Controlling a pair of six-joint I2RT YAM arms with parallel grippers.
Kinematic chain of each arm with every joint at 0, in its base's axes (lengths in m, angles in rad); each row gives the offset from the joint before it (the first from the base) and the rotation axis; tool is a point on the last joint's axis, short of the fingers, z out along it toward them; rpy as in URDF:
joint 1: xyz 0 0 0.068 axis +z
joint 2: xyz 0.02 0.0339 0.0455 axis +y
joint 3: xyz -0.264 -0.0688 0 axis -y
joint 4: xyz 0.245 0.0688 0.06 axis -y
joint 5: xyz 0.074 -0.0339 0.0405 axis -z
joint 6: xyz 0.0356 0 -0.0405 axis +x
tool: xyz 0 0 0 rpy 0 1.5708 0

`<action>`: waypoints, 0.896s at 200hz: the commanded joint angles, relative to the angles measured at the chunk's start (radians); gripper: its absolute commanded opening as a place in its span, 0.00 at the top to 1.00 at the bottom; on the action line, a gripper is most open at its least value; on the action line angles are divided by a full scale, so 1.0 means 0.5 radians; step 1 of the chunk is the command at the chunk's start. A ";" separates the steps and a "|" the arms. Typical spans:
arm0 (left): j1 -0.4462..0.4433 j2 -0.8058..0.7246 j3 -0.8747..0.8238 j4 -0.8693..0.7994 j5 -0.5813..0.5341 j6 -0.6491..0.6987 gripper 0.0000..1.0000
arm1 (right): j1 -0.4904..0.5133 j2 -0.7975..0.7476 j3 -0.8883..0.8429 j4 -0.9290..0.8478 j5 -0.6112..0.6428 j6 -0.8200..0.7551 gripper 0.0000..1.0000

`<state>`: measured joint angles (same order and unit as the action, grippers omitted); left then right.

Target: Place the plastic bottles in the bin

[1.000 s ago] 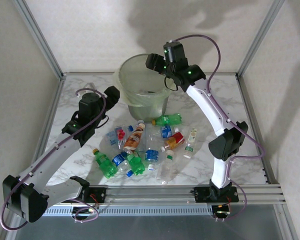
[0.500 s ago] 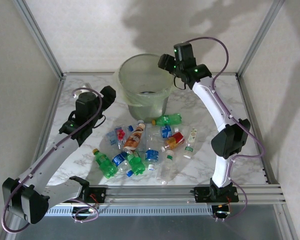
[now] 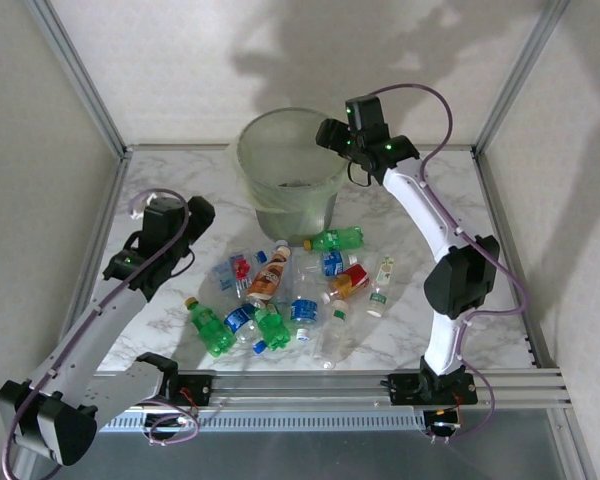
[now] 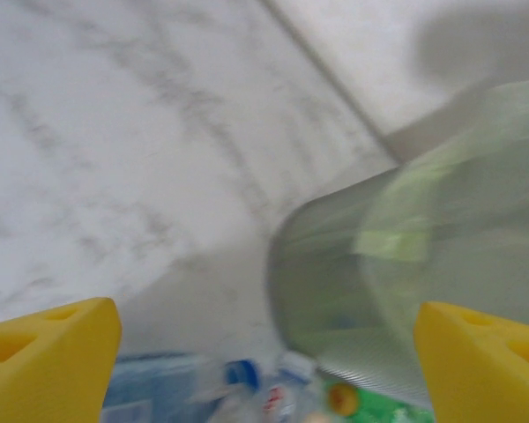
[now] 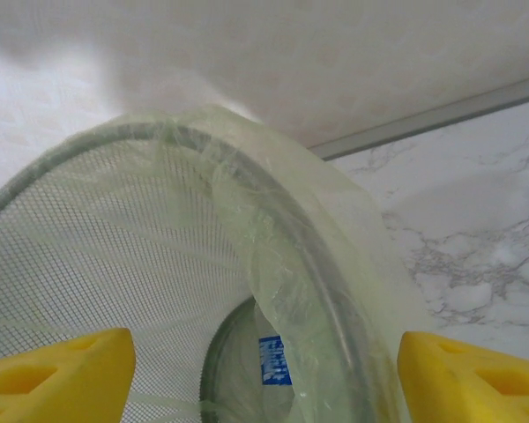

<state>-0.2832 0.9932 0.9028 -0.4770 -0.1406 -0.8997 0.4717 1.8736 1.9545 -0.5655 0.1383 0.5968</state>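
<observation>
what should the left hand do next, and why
Probably lower the left hand toward the plastic bottles on the table: its fingers stand open and empty, it hovers left of the bottles, and the bin stands just beyond.

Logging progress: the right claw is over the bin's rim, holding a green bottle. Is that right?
Not quite. The right claw is over the rim of the bin, but it is open and holds nothing, as the right wrist view shows.
</observation>
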 commanded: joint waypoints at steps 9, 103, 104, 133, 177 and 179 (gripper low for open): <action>0.017 -0.038 -0.084 -0.395 -0.062 -0.100 0.16 | 0.015 -0.241 0.037 -0.013 0.135 -0.078 0.21; -0.619 0.525 0.355 -0.506 -0.354 0.095 0.01 | 0.119 -0.874 -0.743 0.024 0.294 -0.014 0.20; -0.623 0.530 0.357 -0.514 -0.359 0.093 0.01 | 0.120 -0.878 -0.746 0.022 0.294 -0.013 0.20; -0.755 0.651 0.385 -0.580 -0.436 0.018 0.01 | 0.119 -0.963 -0.850 -0.024 0.319 0.017 0.20; -0.811 0.805 0.332 -0.501 -0.488 -0.048 0.00 | 0.119 -1.064 -0.965 -0.073 0.322 0.036 0.19; -0.811 0.809 0.330 -0.497 -0.491 -0.052 0.00 | 0.120 -1.069 -0.970 -0.074 0.322 0.038 0.20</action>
<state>-0.6846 1.3701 1.0695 -0.7090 -0.3202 -0.8955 0.5289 1.3857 1.4994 -0.5877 0.2707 0.5957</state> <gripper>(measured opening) 0.994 0.804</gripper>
